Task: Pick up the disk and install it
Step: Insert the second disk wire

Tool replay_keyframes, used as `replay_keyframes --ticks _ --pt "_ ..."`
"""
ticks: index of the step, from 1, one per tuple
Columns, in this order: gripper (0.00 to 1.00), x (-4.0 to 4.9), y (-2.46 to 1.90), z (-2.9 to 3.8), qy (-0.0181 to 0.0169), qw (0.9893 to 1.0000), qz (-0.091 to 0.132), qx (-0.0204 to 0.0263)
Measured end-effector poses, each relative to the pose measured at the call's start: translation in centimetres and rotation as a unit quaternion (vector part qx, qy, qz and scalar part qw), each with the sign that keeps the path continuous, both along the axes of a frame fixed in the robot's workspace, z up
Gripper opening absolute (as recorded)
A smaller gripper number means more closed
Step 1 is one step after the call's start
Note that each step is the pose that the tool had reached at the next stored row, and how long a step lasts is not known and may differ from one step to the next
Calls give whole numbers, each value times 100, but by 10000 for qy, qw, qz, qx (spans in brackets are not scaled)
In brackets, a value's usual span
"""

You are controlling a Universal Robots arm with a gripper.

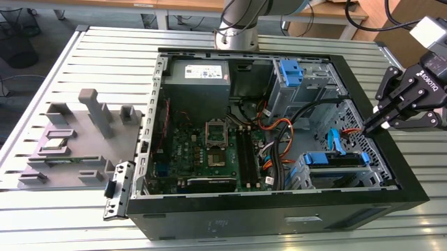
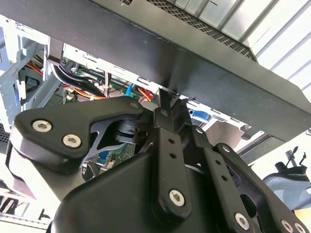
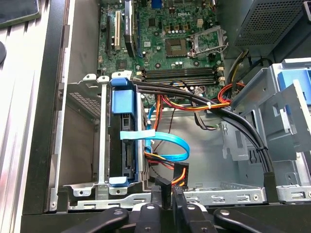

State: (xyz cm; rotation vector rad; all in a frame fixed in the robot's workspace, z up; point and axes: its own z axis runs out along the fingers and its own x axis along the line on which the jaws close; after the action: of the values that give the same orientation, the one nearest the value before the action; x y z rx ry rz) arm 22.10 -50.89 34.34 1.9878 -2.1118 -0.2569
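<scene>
Jaws closed, empty, poised over computer case [image 1: 279, 206] rim at 3 o'clock in exterior view. Disk [image 1: 334, 159] sits edge-up in drive cage [image 3: 87, 141] at case's 4 o'clock, blue carrier bracket [image 3: 121, 99] outward, apparently seated. Blue cable [image 3: 165, 143] loops beside it.

Exterior view: looks down at a slant from high up and some way off, taking in the whole open computer case [image 1: 279, 130] on the slatted table [image 1: 104, 57], the arm's base at the top of the frame.
First wrist view: near, looking down past the jaws at the frame's lower edge into the case, at the motherboard [image 3: 170, 43] and drive cage [image 3: 121, 141].
Second wrist view: very close behind the gripper body [image 2: 146, 184], facing the case's black rim [image 2: 204, 73].
Shared: the case interior, its cables and blue drive brackets.
</scene>
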Motion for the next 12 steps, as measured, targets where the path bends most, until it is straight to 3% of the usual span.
replay_keyframes --ticks 12 --pt "24 -1 0 -14 0 10000 0 -25"
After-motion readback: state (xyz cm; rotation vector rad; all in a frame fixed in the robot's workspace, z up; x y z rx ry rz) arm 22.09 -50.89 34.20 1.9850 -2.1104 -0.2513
